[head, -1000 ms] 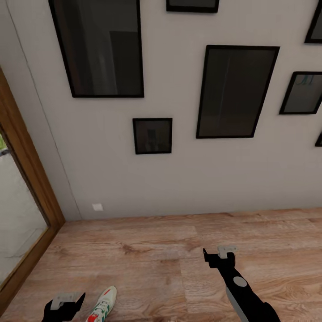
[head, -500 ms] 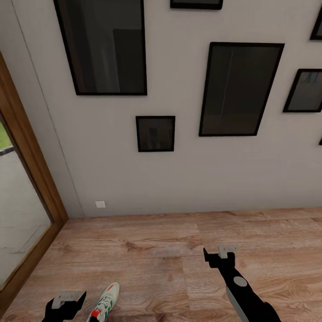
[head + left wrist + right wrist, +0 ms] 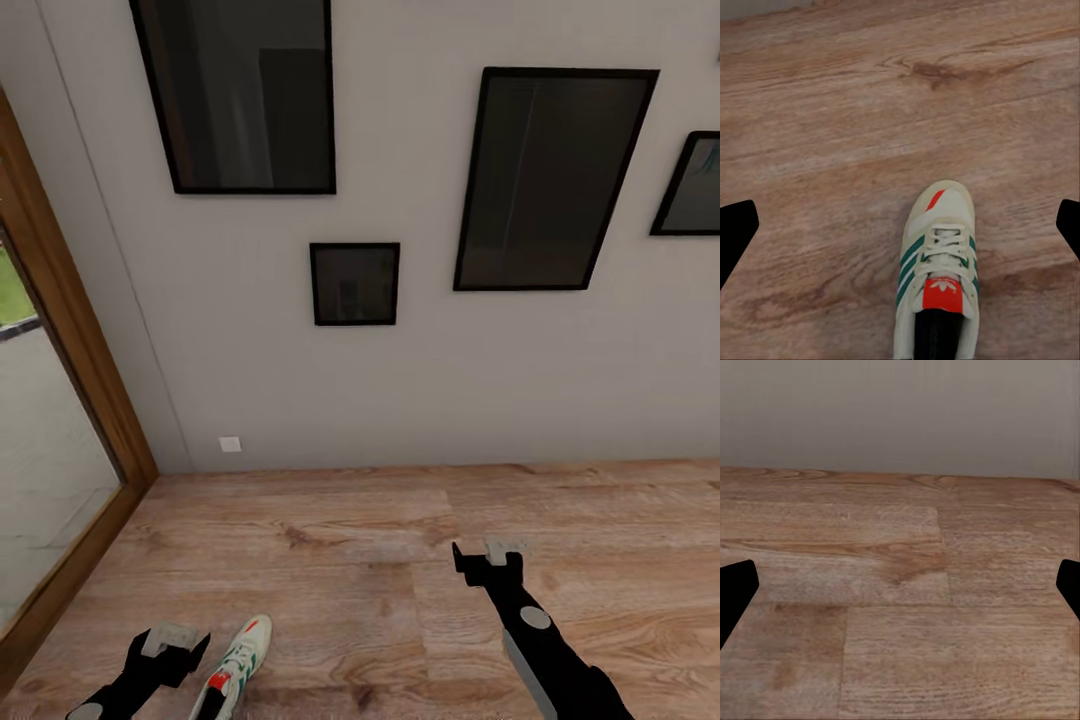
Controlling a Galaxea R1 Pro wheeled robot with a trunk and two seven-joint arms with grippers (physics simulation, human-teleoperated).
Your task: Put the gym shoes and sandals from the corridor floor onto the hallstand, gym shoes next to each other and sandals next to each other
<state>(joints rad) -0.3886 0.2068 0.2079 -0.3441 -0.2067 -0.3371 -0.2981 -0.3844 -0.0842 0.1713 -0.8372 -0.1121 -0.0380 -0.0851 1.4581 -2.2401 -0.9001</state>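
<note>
One gym shoe [image 3: 937, 270] lies on the corridor floor [image 3: 350, 560], toe toward the wall [image 3: 420, 380], just beside the left gripper [image 3: 170, 640], whose fingers [image 3: 735, 232] are spread wide and empty above it. The right gripper [image 3: 490, 555] hangs over bare planks, fingers [image 3: 735, 592] released too.

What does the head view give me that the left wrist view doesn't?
Head view: the wall's black picture frames, the wooden door frame, a wall socket and the right pincer. Left wrist view: the gym shoe's laces, green stripes and red tongue, seen from above between open fingers. Both: that gym shoe on the corridor floor, beside the left pincer.
</note>
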